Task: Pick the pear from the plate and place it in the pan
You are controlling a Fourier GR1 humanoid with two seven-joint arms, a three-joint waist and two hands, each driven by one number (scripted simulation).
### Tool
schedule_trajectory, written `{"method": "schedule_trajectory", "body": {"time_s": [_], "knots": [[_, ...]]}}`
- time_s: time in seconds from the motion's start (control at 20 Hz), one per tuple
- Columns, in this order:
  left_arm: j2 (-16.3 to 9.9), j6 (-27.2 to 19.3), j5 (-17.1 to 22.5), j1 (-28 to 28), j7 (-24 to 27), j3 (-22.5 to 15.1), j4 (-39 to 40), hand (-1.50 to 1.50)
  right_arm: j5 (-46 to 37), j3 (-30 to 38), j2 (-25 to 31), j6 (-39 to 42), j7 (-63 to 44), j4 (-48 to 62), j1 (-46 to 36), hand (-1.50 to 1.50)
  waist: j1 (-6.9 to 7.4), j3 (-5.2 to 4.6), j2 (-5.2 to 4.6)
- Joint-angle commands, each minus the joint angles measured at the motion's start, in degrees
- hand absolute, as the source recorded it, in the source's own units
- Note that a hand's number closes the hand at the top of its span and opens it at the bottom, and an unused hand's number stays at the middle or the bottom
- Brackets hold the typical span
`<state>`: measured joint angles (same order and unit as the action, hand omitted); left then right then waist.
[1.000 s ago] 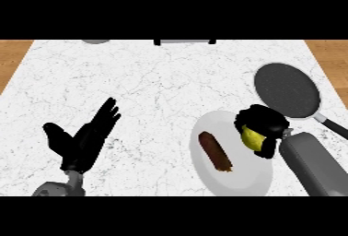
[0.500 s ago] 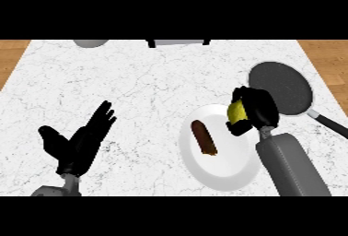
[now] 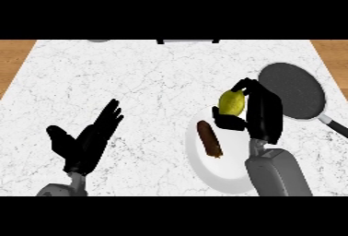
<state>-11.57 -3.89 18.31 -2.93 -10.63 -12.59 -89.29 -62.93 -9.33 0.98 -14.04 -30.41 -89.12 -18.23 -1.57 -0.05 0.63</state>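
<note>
Head view, looking steeply down on the white marbled counter [image 3: 149, 83]. Your right hand [image 3: 262, 115] has its fingers and thumb curled round the yellow-green pear [image 3: 232, 102], which sits at the hand's left side, clear of the white plate [image 3: 228, 177] and over that plate's upper edge. The pear is not in the pan [image 3: 292, 90]; the dark round pan lies just to the right of the hand, and its handle [image 3: 334, 124] runs off toward the view's right edge. The hand's own back stands between the pear and the pan. On the plate you see a brown, elongated piece of food [image 3: 210, 139], lying lengthwise just left of your right forearm [image 3: 279, 175], which crosses the plate's right side. Your left hand [image 3: 88, 140] rests open at lower left, fingers straight and pointing up and to the right, holding nothing and well apart from the plate. Along the counter's far edge two partly cropped things show: a grey rounded shape [image 3: 100, 40] at left and a dark-framed thing [image 3: 189, 41] near the middle; you cannot tell what either is. Wooden surface [image 3: 14, 60] borders the counter on both sides.
</note>
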Motion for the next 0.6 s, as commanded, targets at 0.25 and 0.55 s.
{"method": "schedule_trajectory", "body": {"time_s": [0.25,0.55], "knots": [[-0.30,4.34,0.42,1.08,0.41,1.86,-0.31,0.00,5.56,9.65,3.13,-6.97,5.00,5.55,-0.45,1.50,1.99,0.06,-0.70],[2.36,5.19,-1.35,-2.78,3.79,2.66,6.80,0.00,5.45,14.51,8.72,-11.28,11.56,16.85,-4.17,1.50,1.83,0.06,-0.85]]}}
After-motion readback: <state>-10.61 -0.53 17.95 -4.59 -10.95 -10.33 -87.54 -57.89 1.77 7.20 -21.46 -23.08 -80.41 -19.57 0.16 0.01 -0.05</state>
